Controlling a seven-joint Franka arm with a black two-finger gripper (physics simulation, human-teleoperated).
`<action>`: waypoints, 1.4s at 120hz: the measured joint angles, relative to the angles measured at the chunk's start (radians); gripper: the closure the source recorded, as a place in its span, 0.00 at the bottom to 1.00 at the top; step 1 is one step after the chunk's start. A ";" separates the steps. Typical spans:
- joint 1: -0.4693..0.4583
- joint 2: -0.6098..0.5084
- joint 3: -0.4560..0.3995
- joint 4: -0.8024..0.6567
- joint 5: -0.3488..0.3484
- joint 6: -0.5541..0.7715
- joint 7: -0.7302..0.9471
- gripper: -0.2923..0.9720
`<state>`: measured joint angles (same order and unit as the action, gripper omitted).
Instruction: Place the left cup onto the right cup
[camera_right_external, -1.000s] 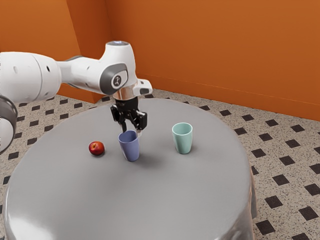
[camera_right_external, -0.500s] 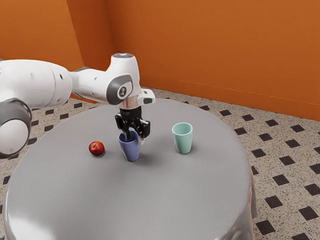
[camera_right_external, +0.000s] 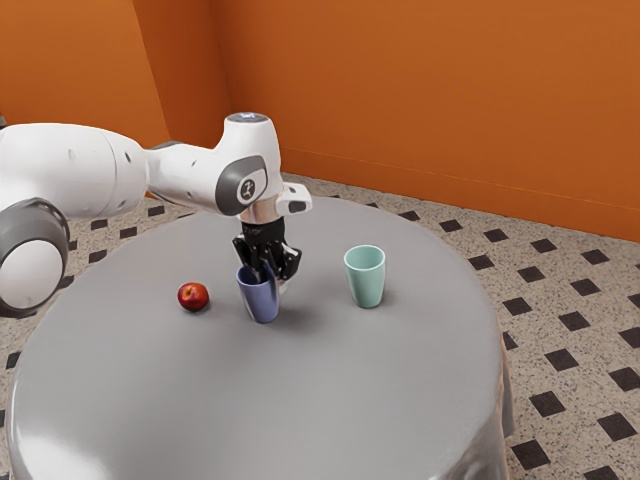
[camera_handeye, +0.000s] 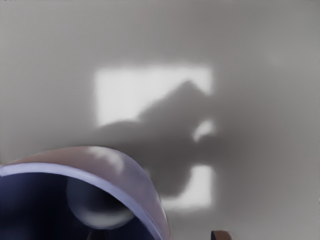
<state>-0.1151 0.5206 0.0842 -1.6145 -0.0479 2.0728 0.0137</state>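
Hand (camera_right_external: 265, 270) hangs black and pointing straight down from the white arm, its tip sunk to the rim of the blue cup (camera_right_external: 260, 300); whether it is open or has hold of the cup cannot be told. Across the exterior view from its left, a red apple (camera_right_external: 193, 296) lies on the round grey bench (camera_right_external: 300, 400). Near it stands the blue cup, upright under the hand. Well apart, toward the view's right, a pale green cup (camera_right_external: 364, 276) stands upright and alone. In the wrist view the blue cup's rim and dark inside (camera_handeye: 75, 200) sit just under the hand, and the arm's shadow falls on the bench (camera_handeye: 260, 45) beyond it.
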 joint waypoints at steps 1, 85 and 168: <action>0.000 0.000 0.000 0.000 0.000 0.000 0.000 0.62; -0.003 -0.004 0.001 0.003 0.000 0.001 -0.011 0.84; -0.085 -0.127 0.012 0.041 0.045 -0.100 -0.029 0.85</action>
<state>-0.2004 0.3934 0.0963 -1.5738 -0.0031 1.9732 -0.0158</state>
